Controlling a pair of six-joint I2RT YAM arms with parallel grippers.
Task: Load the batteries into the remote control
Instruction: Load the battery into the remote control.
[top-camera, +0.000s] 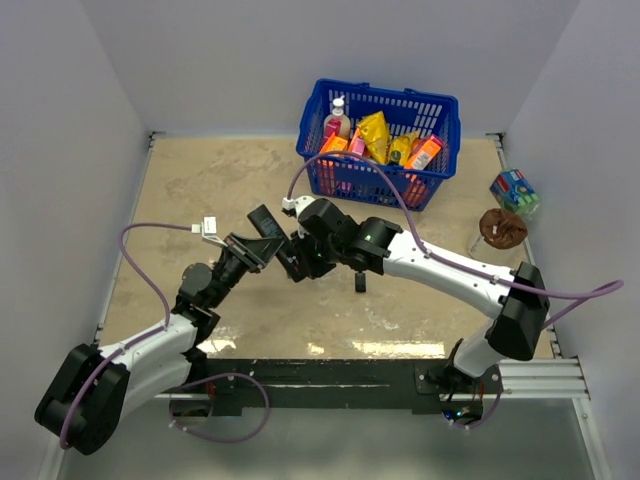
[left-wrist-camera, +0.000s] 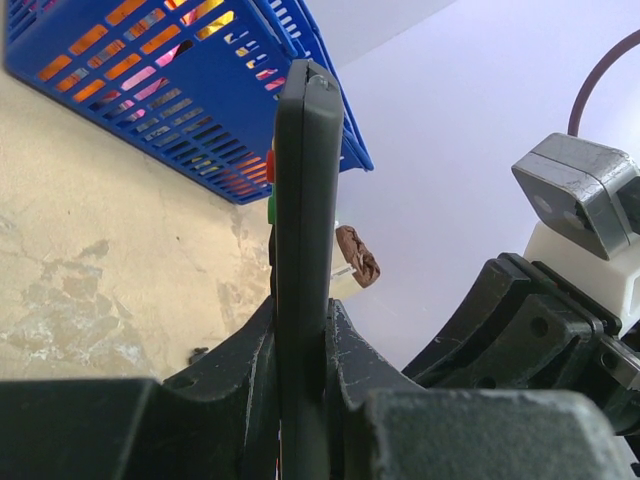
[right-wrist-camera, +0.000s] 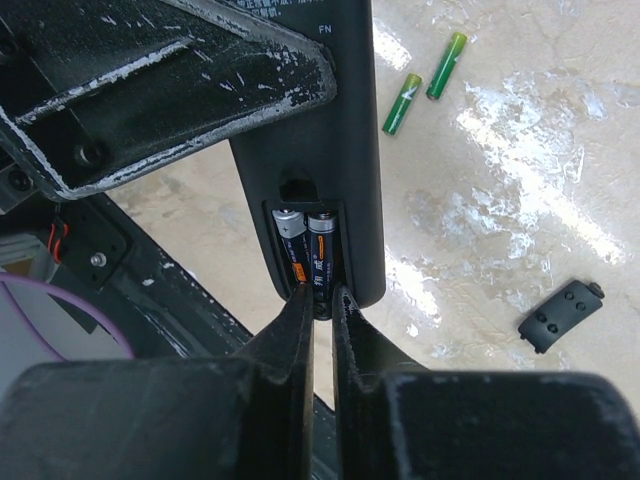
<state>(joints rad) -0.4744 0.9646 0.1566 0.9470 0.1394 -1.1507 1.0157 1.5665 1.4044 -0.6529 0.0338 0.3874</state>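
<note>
Left end effector (left-wrist-camera: 300, 345) clamps remote control (left-wrist-camera: 308, 180); right end effector (right-wrist-camera: 318, 300) closed, tips at its open compartment (right-wrist-camera: 297, 190)

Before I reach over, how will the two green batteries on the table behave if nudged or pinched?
The batteries are smooth cylinders lying on their sides, so a nudge will likely roll them across the table. Slim and glossy, they may slip from a pinch. Tiny, so probably light.
</note>
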